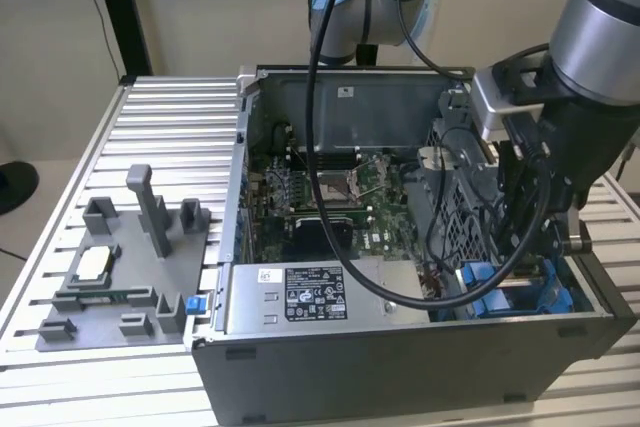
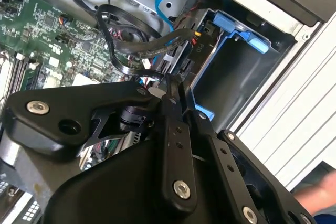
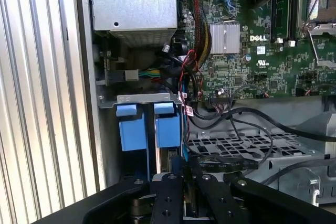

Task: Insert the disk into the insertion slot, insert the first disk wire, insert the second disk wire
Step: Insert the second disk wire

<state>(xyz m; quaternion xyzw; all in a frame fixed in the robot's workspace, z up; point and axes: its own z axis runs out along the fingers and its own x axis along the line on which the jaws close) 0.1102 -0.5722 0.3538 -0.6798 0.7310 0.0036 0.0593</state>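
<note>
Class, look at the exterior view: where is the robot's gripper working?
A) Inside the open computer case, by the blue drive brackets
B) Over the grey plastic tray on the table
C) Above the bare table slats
A: the gripper reaches down inside the computer case, beside the blue drive brackets.

An open desktop computer case [image 1: 400,367] lies on a ribbed aluminium bench [image 1: 160,117]. Inside it, at about 10 o'clock from the case's middle in the exterior view, sits the green motherboard [image 1: 330,197] with its CPU socket [image 1: 358,183]. The silver power supply [image 1: 315,292] lies at 6 o'clock from the board. At 9 o'clock from the case, a grey plastic fixture tray [image 1: 120,287] rests on the bench, carrying upright posts. A finned heatsink [image 3: 226,39] shows in the first wrist view.
</note>
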